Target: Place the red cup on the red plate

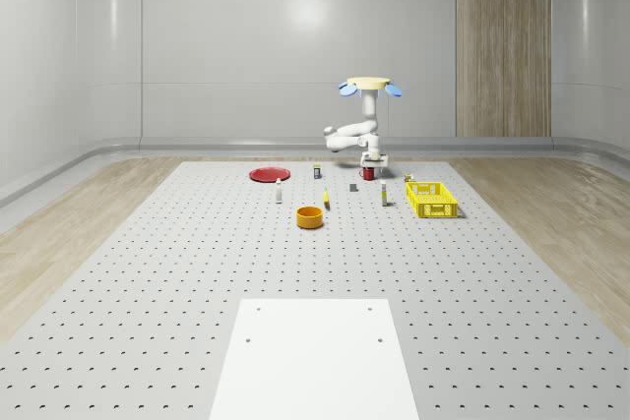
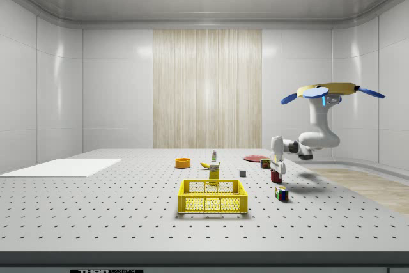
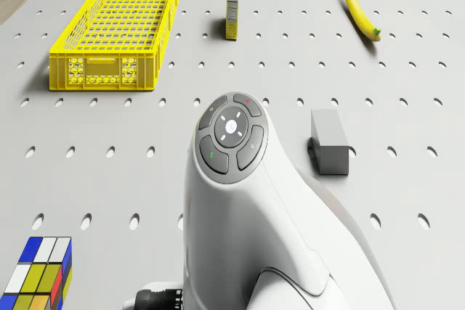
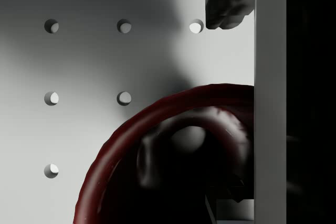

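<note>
The red cup stands on the perforated table, right of the red plate in the whole-scene view. The drone hovers above the cup, and its arm reaches down to it. My gripper hangs just over the cup's rim. In the wrist view I look down into the cup; my gripper is open, with one fingertip clear of the rim and the other over the cup's inside. The side view shows the gripper right above the cup, and the plate beyond.
A yellow crate, an orange bowl, a banana, a grey block, a small carton and a Rubik's cube lie around the cup. A white sheet covers the table's near end.
</note>
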You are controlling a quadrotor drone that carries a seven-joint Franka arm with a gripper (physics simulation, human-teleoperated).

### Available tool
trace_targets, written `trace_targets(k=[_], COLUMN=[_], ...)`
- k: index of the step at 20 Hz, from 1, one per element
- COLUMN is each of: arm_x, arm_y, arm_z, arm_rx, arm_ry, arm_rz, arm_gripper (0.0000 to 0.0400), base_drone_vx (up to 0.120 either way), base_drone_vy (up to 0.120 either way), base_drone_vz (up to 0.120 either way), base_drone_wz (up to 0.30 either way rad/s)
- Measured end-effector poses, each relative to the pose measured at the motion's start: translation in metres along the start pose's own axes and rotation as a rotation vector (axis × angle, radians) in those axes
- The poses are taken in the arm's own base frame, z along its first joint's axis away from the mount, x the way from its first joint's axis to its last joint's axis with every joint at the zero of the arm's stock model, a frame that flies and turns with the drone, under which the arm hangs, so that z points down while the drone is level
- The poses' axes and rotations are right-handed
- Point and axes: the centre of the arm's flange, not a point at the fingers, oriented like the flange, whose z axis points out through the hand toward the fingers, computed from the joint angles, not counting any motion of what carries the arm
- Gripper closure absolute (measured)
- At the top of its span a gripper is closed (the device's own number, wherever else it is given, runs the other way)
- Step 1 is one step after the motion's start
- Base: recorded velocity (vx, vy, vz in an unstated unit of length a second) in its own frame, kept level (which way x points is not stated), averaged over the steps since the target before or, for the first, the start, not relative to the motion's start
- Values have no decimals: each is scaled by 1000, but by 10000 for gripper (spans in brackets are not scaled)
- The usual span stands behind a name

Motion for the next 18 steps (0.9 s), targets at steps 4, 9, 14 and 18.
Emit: trace_targets(k=[4, 9, 14, 18], arm_x=[-1, -2, -3, -3], arm_y=[-1, -2, -3, -3], arm_z=[1, 3, 3, 3], arm_rx=[0, 0, 0, 0], arm_ry=[0, 0, 0, 0], arm_rz=[0, 0, 0, 0], arm_gripper=[0, 0, 198, 263], base_drone_vx=[0, 0, 0, 0], base_drone_vy=[0, 0, 0, 0], base_drone_vz=[0, 0, 0, 0], base_drone_wz=[0, 0, 0, 0])
